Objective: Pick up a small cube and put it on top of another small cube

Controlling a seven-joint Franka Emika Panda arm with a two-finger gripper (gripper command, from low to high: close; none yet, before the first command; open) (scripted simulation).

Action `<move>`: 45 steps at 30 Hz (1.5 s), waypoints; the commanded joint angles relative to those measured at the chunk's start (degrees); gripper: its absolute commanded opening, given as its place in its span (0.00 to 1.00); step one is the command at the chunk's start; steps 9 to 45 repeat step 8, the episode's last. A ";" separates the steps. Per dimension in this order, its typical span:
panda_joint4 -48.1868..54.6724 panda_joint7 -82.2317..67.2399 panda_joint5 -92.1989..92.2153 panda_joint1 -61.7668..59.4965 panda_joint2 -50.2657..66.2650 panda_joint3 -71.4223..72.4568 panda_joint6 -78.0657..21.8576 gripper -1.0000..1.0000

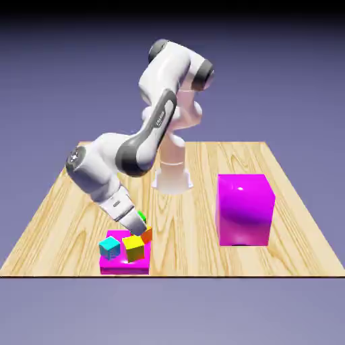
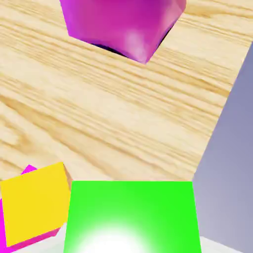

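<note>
Cyan cube and yellow cube on flat magenta slab at table front edge, gripper above them, fingers closed on green cube, big magenta block rightward.

Both rendered views were bright, evenly lit and sharp. A white glare spot sat on the green cube, a softer sheen on the magenta block. Shadows on the tabletop were faint.
</note>
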 commanded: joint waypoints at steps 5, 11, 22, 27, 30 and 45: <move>-5.44 -2.78 4.27 1.37 3.07 2.73 7.06 1.00; -1.59 -0.82 1.34 0.40 0.90 0.80 2.08 1.00; -1.59 -0.82 1.34 0.40 0.90 0.80 2.08 1.00; -1.59 -0.82 1.34 0.40 0.90 0.80 2.08 1.00; -1.59 -0.82 1.34 0.40 0.90 0.80 2.08 1.00; -1.59 -0.82 1.34 0.40 0.90 0.80 2.08 1.00</move>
